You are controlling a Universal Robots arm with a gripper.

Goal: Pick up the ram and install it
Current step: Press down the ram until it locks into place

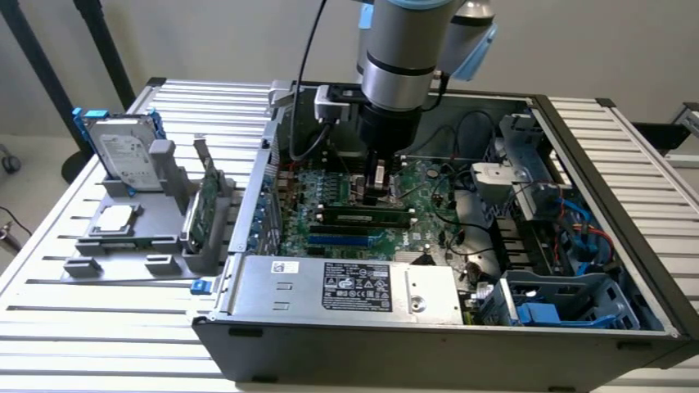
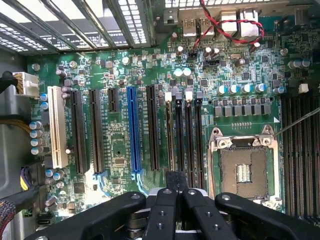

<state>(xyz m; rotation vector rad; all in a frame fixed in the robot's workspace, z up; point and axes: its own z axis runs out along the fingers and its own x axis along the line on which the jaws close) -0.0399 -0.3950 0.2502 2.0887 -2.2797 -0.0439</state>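
Slatted tabletop (image 1: 98,303) under open case (image 1: 611,270); pincer (image 1: 379,182) closed, low over motherboard (image 2: 120,75) near seated ram (image 1: 361,218); best pressed evenly

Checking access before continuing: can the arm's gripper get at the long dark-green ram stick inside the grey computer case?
Probably yes. The grey computer case lies open on top, and the shut gripper hangs just above the long dark-green ram stick, nothing between them.

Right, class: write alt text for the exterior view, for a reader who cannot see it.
A robot arm reaches down into an open computer case, its shut gripper low over the motherboard. A ram stick lies along the board beside it; a hard drive stands outside the case.
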